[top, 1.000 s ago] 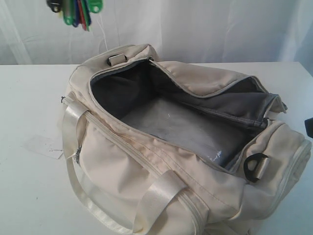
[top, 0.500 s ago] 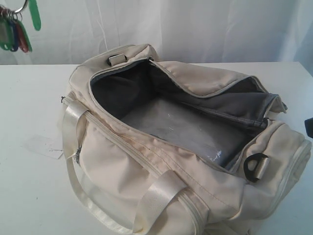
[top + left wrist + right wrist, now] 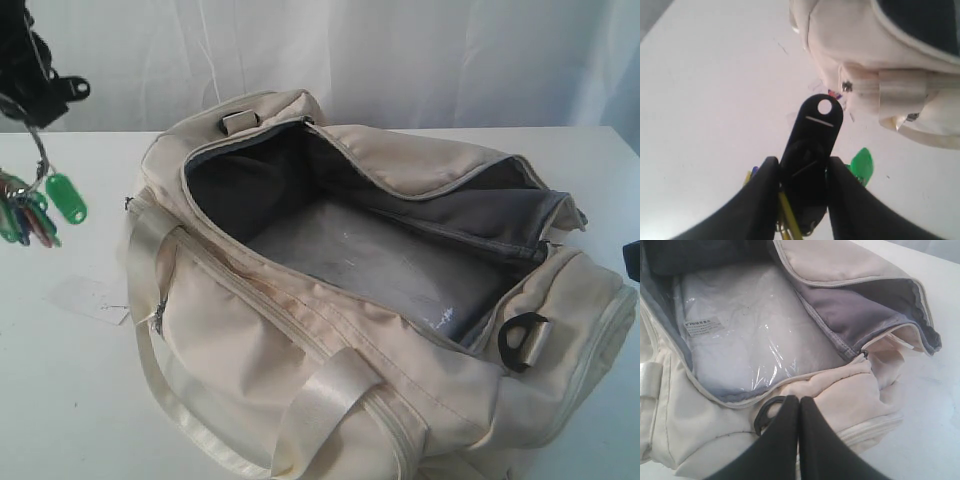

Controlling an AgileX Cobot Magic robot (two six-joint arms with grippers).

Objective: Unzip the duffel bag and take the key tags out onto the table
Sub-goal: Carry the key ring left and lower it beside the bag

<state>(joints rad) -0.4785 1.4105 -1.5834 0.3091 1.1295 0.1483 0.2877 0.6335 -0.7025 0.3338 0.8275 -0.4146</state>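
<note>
Down and to the left the key tags [image 3: 30, 212] have travelled: a second ago they hung at the top edge of the exterior view, and now they dangle lower, at its left edge, in front of the white table [image 3: 60, 400].

Nearest the lower edge, satin straps [image 3: 320, 400] loop over the duffel bag [image 3: 260, 340]. Its long axis runs from the upper left to the lower right of the frame, and its unzipped mouth faces up, showing grey lining. The right wrist view shows a clear plastic packet [image 3: 740, 350] lying inside, with a small white label [image 3: 702, 326] whose print is too small to read. A black D-ring [image 3: 522, 340] sits at the bag's lower right end, and above that end the right fingers [image 3: 787, 435] are pressed together on nothing.

Left of the bag, a flat white paper tag [image 3: 90, 298] lies on the table. Beyond it the bunch hangs with its long axes pointing downward, one green tag [image 3: 65, 198] splayed to the right. The left fingers [image 3: 760, 200] clamp a black tag [image 3: 817, 120] of the bunch. Whether the lowest tags touch the table cannot be told. A white curtain [image 3: 400, 60] closes the back.
</note>
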